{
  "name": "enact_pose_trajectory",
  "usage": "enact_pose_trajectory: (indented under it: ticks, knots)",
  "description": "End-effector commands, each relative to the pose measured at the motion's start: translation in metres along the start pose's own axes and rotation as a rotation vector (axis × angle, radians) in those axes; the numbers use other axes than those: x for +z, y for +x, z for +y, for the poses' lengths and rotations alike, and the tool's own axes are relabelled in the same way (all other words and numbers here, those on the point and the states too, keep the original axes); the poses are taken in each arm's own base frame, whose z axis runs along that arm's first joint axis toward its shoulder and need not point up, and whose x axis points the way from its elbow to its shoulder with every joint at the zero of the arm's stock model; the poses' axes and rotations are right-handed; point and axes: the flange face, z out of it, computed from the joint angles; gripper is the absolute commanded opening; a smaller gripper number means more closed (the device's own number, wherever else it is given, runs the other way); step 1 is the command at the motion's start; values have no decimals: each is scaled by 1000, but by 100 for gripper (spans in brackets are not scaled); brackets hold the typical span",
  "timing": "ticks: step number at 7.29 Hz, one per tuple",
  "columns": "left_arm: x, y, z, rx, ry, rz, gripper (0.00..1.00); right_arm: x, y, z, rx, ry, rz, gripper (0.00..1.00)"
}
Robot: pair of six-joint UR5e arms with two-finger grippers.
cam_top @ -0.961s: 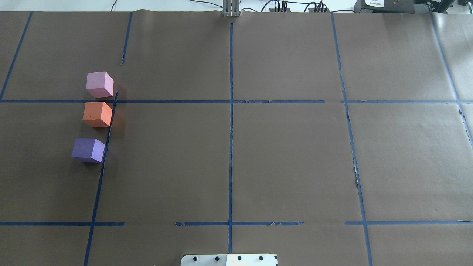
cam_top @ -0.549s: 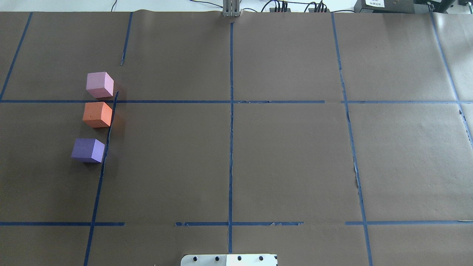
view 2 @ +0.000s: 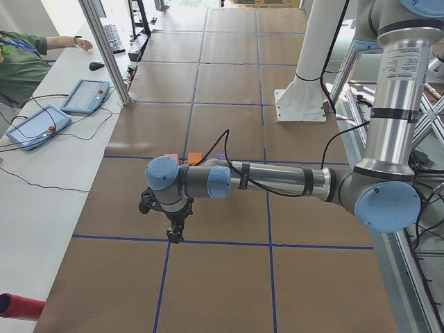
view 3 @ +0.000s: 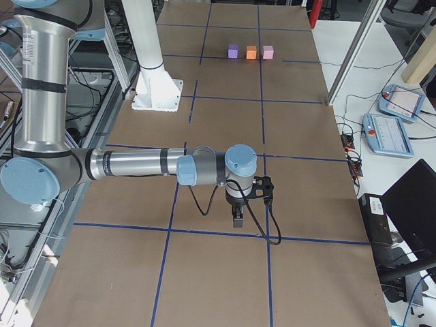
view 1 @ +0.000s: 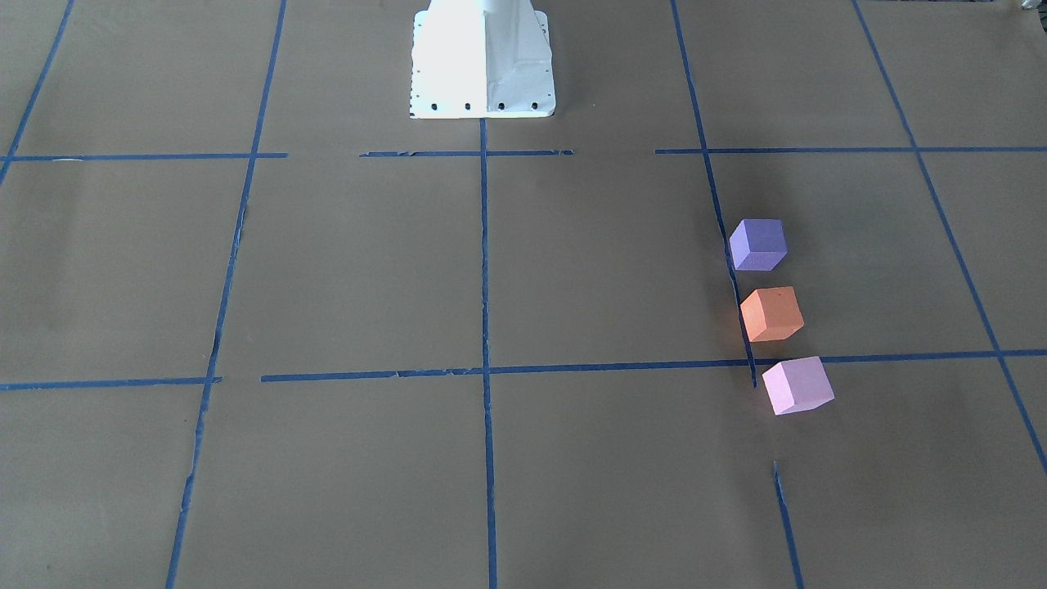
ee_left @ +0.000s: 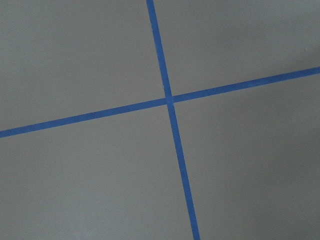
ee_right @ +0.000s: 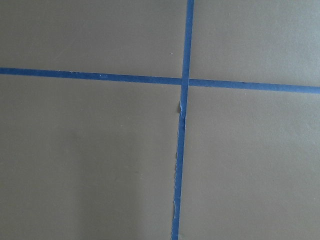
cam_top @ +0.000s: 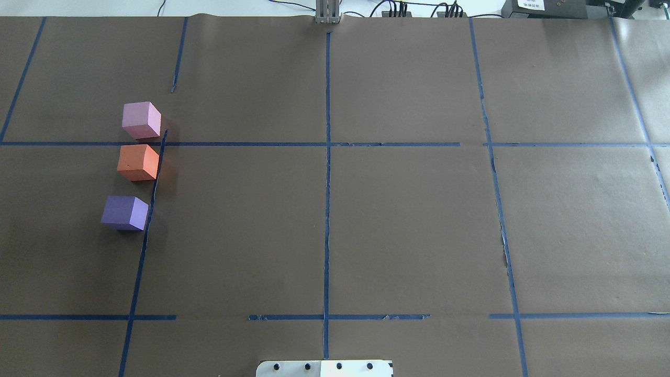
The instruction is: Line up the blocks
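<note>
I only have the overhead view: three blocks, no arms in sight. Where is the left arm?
Observer: The left gripper hangs over a tape crossing, farther to the robot's left than the orange block.
Operator: And the right?
Observer: The right gripper hangs over the paper at the opposite end, far from the purple block.
Operator: Jaws open?
Observer: Cannot tell from the side views; both wrist cameras show only paper and tape.

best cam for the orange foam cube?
Overhead exterior: orange foam cube large and unobstructed. Front-facing is nearly as good. Exterior right shows it tiny, far off; exterior left mostly hides it behind the left arm. Wrist cameras show only taped paper.
</note>
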Motion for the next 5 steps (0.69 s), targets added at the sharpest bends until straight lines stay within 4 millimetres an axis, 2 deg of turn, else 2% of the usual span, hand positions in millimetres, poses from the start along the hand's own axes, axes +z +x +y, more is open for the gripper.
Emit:
enact_pose_trajectory:
  ticks: [1, 5]
  knots:
    - [2, -2, -2, 20, 19, -5, 100, 0, 0, 0, -1, 1, 0, 100]
    - [2, -3, 0, 24, 27, -5, 100, 0, 0, 0, 0, -1, 0, 100]
